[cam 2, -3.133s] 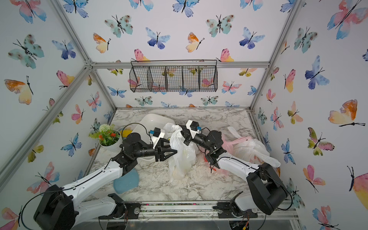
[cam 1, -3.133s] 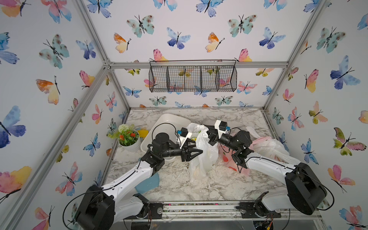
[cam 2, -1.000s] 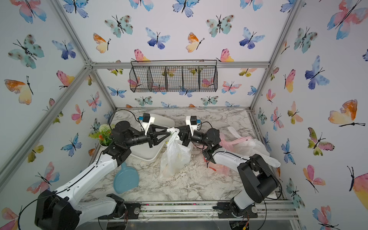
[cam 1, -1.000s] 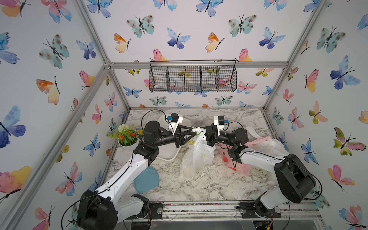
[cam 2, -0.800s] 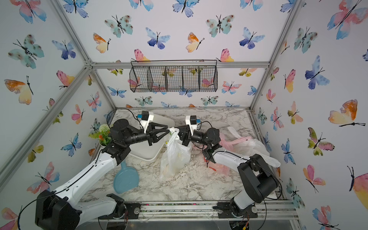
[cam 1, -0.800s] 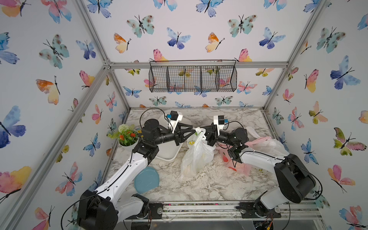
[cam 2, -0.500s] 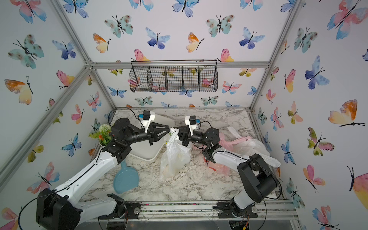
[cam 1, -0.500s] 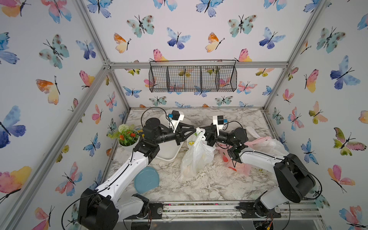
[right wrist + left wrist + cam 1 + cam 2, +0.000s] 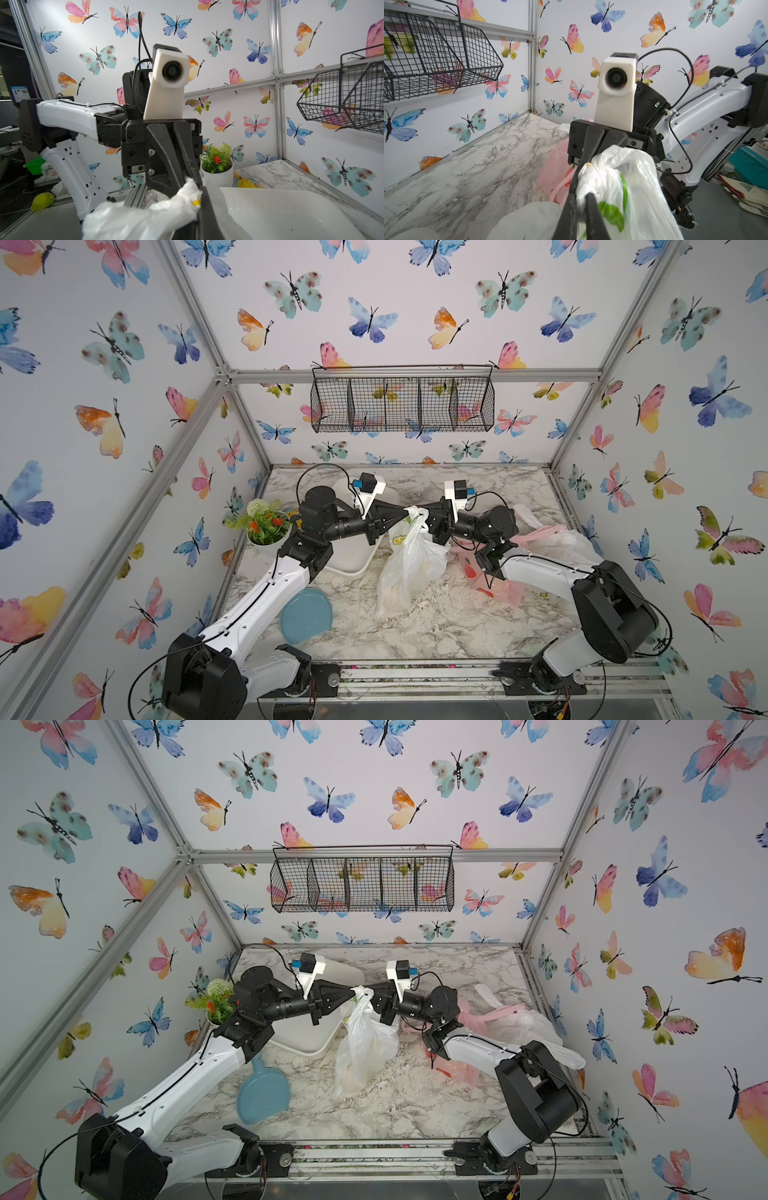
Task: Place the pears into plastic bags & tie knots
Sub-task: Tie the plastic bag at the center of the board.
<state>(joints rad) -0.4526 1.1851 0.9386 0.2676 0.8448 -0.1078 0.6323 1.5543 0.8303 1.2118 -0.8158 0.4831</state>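
Two grippers are facing tip to tip above the marble table (image 9: 436,626): left gripper (image 9: 404,514) and right gripper (image 9: 428,515) are each clamping a bunched handle of the lemon-print bag (image 9: 409,568), which is hanging between them, base touching the table, presumably for tying.

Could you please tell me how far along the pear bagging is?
Done: the white tray holds nothing visible; the pink bag and a pale bag lie aside, whether tied is unclear. In hand: left gripper and right gripper both shut on the lemon bag handles. Left: probably tying it off.
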